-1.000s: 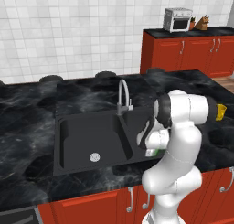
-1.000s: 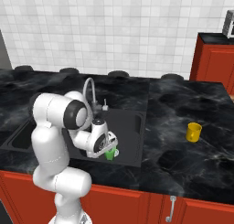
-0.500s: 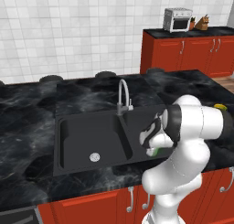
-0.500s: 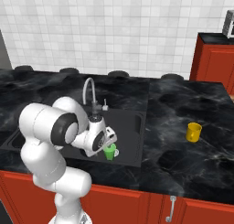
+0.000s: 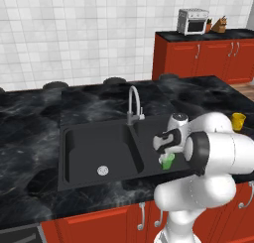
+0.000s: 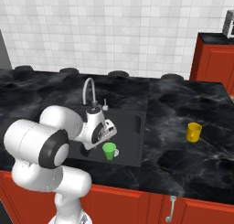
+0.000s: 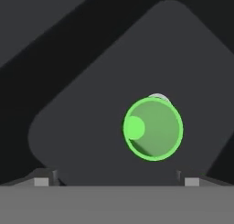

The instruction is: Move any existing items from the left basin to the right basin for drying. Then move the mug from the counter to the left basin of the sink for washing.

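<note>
The green cup (image 5: 168,161) (image 6: 109,151) stands upright in the right basin (image 5: 155,132) (image 6: 131,127), the narrower black bowl. My gripper (image 5: 165,150) (image 6: 109,135) (image 7: 116,182) hangs just above it, open and empty. In the hand view I look straight down into the cup (image 7: 153,129), which sits apart from both fingertips (image 7: 42,181) and partly covers the silver drain. The left basin (image 5: 94,143) holds nothing but its round drain (image 5: 102,170). The yellow mug (image 5: 238,120) (image 6: 194,132) stands on the black counter (image 5: 208,95) (image 6: 183,104), right of the sink.
The curved silver faucet (image 5: 132,101) (image 6: 88,91) rises behind the divider, close to my hand. Dark round stool seats stand behind the counter. A toaster oven (image 5: 193,21) stands on the far red cabinets.
My hand has lifted off the green cup, which stays standing in the right basin. The arm's elbow has swung outward and lower.
</note>
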